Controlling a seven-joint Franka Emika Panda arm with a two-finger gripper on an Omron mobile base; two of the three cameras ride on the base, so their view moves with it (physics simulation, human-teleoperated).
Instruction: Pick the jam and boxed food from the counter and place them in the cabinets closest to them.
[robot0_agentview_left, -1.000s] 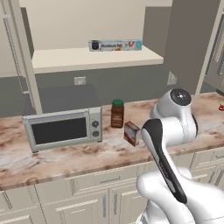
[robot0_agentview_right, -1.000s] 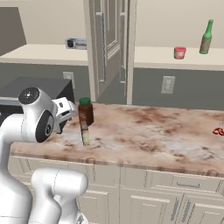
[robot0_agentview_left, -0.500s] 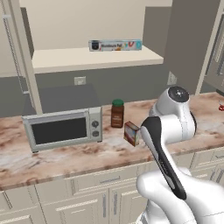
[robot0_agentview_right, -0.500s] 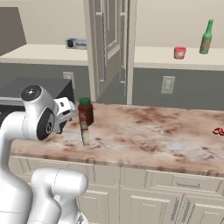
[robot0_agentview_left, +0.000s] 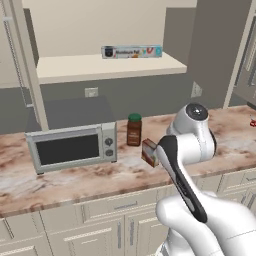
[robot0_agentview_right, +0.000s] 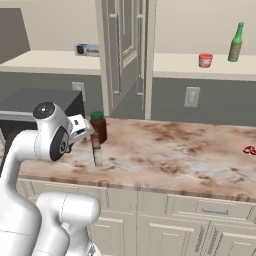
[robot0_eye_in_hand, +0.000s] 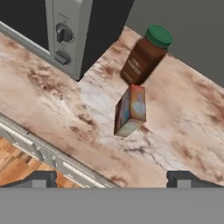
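The boxed food (robot0_eye_in_hand: 130, 110) is a small upright carton on the marble counter (robot0_eye_in_hand: 52, 100), just in front of a brown jar with a green lid (robot0_eye_in_hand: 145, 54). My gripper (robot0_eye_in_hand: 111, 179) hovers above and short of the carton, open, its fingertips (robot0_eye_in_hand: 39, 179) wide apart with nothing between them. From the right base view, the hand (robot0_agentview_right: 80, 128) hangs just left of the boxed food (robot0_agentview_right: 96, 150). The boxed food (robot0_agentview_left: 149, 151) also peeks out beside my arm. The jam (robot0_agentview_right: 205, 60) stands on the right cabinet shelf, far from the gripper.
A microwave (robot0_agentview_left: 72, 147) sits left of the carton. A long white-and-blue box (robot0_agentview_left: 132, 51) lies on the left cabinet shelf. A green bottle (robot0_agentview_right: 236, 42) stands by the jam. A cabinet door (robot0_agentview_right: 125, 50) hangs open. A small red object (robot0_agentview_right: 250, 149) lies at the counter's far right.
The arm's upper joint has shifted slightly. The carton and the brown jar have stayed where they were.
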